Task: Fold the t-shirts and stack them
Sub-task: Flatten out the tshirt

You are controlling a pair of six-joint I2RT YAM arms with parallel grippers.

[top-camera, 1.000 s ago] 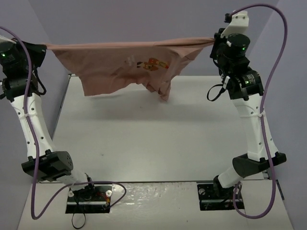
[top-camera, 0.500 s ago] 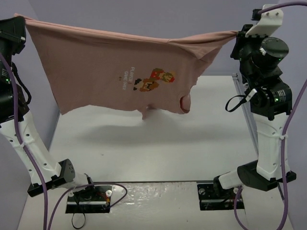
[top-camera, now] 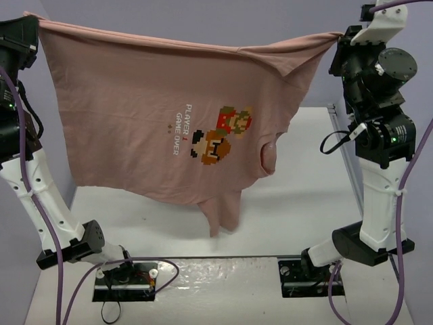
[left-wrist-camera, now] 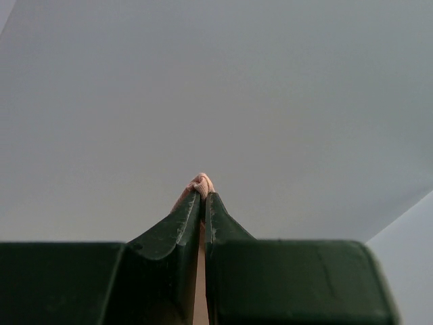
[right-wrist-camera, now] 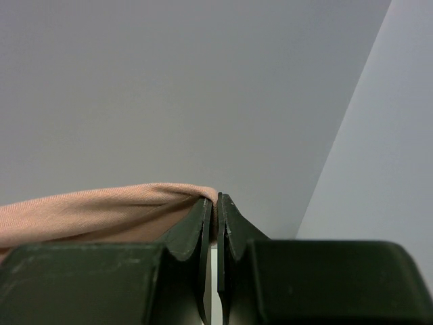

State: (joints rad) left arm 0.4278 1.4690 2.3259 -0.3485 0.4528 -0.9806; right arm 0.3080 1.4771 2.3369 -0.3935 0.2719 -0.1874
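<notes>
A dusty-pink t-shirt [top-camera: 135,115] hangs spread in the air above the table, stretched between both arms. Its pixel chest graphic [top-camera: 220,133] and white lettering face the top camera, turned sideways. My left gripper [top-camera: 30,20] is shut on one corner of the cloth at the upper left; in the left wrist view a pink fold [left-wrist-camera: 201,183] pokes out between the fingertips. At the upper right my right gripper [top-camera: 338,37] is shut on the other corner, and the cloth [right-wrist-camera: 88,210] runs off to the left of its fingers. A sleeve [top-camera: 223,210] dangles lowest, near the table.
The white table [top-camera: 298,189] lies below the hanging shirt. Purple-grey walls stand behind and at both sides. Both arm bases [top-camera: 125,274] and purple cables [top-camera: 47,223] sit at the near edge.
Both arms have risen and come nearer the camera, lifting the t-shirt higher. The shirt has unfurled and hangs longer and flatter, its lower edge now close to the near edge of the table.
</notes>
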